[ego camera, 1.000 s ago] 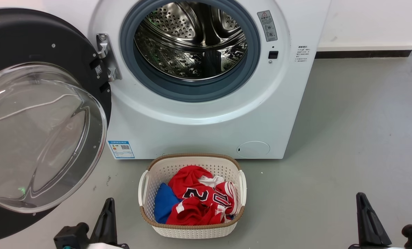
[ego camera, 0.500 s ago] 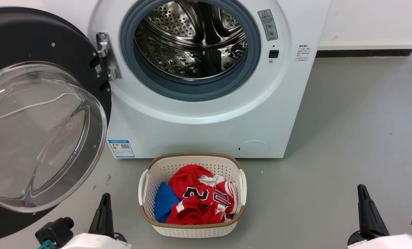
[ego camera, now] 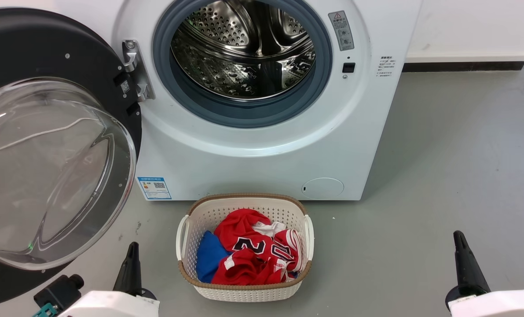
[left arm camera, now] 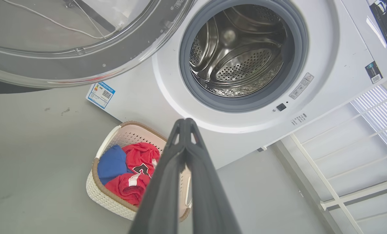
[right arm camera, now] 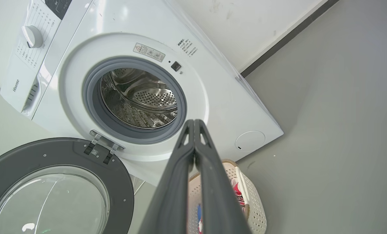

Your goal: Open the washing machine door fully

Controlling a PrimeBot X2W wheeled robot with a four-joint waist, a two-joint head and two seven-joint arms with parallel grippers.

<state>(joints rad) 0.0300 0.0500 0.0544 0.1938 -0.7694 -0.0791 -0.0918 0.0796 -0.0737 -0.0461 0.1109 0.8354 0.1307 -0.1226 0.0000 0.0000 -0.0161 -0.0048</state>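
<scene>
The washing machine is a white front-loader with its steel drum and grey rubber seal exposed. The washing machine door, round and black with a clear bulging glass bowl, stands swung wide out to the left on its hinge. It also appears in the right wrist view as the washing machine door and in the left wrist view as the washing machine door. My left gripper is shut and empty, low by the floor, below the door. My right gripper is shut and empty, low at the right, far from the door.
A white laundry basket holding red and blue clothes sits on the grey floor right before the machine, between my arms. A white wall with a dark skirting strip runs behind at the right. Open floor lies to the right.
Both grippers have turned somewhat but barely moved from their places. The door and basket have not moved.
</scene>
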